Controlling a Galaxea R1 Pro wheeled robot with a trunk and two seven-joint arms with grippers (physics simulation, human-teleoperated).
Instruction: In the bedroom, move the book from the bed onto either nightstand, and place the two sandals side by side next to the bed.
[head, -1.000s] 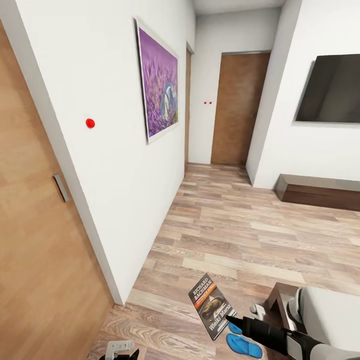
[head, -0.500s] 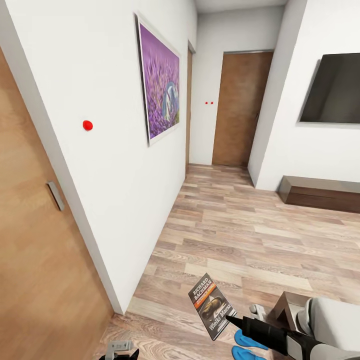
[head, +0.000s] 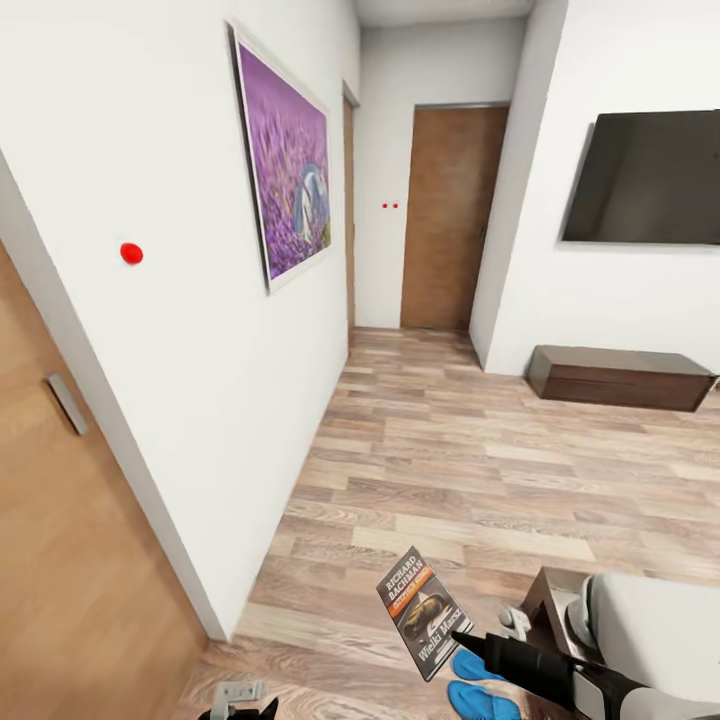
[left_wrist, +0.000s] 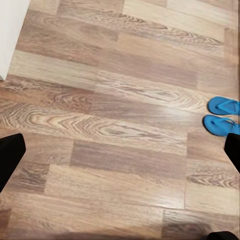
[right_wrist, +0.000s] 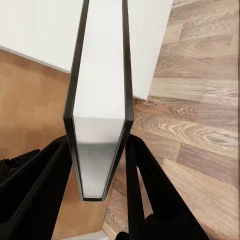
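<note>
My right gripper (head: 468, 640) is shut on the book (head: 421, 612), a thick hardcover with "RICHARD BACHMAN" on its dark cover, held tilted over the wood floor. In the right wrist view the book (right_wrist: 100, 90) stands edge-on between the two black fingers (right_wrist: 45, 185). The two blue sandals (head: 478, 685) lie side by side on the floor just below the book, beside the corner of the bed (head: 655, 625). They also appear in the left wrist view as a blue pair (left_wrist: 222, 115). My left gripper (left_wrist: 120, 155) hangs open over bare planks. The nightstand is out of view.
A white wall with a purple picture (head: 285, 170) and a wooden door (head: 70, 520) run along the left. A low dark cabinet (head: 620, 377) sits under a wall TV (head: 645, 180) at the right. A passage leads to a far door (head: 450, 215).
The whole view has shifted: wall, picture and TV now sit further left in the picture, so the camera has turned. The book stays in my right gripper as before.
</note>
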